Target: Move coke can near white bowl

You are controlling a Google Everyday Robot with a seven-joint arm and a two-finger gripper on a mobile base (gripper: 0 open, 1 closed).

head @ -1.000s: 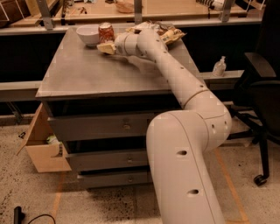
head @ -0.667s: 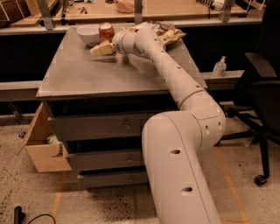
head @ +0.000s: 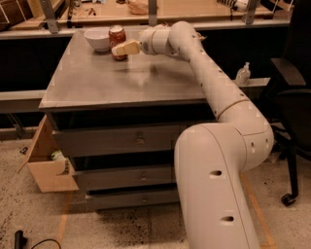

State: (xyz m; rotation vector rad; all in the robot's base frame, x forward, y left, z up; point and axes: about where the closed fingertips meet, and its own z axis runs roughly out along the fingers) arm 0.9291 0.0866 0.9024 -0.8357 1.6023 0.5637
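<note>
The coke can (head: pixel 116 35), red with a silver top, stands upright at the far left of the grey cabinet top (head: pixel 97 80). The white bowl (head: pixel 98 39) sits just to its left, close beside it. My gripper (head: pixel 118 49) reaches in from the right. It hangs just in front of the can's lower half and covers part of it. I cannot tell whether it touches the can.
My arm (head: pixel 209 82) crosses the right side of the cabinet top. The cabinet has drawers (head: pixel 138 141) below. An open cardboard box (head: pixel 46 168) is on the floor at left. A black chair (head: pixel 294 102) and a small bottle (head: pixel 244 74) are at right. A workbench (head: pixel 184 9) runs behind.
The gripper swung a little left in front of the can, then came back right and slightly up. The can and bowl have not moved.
</note>
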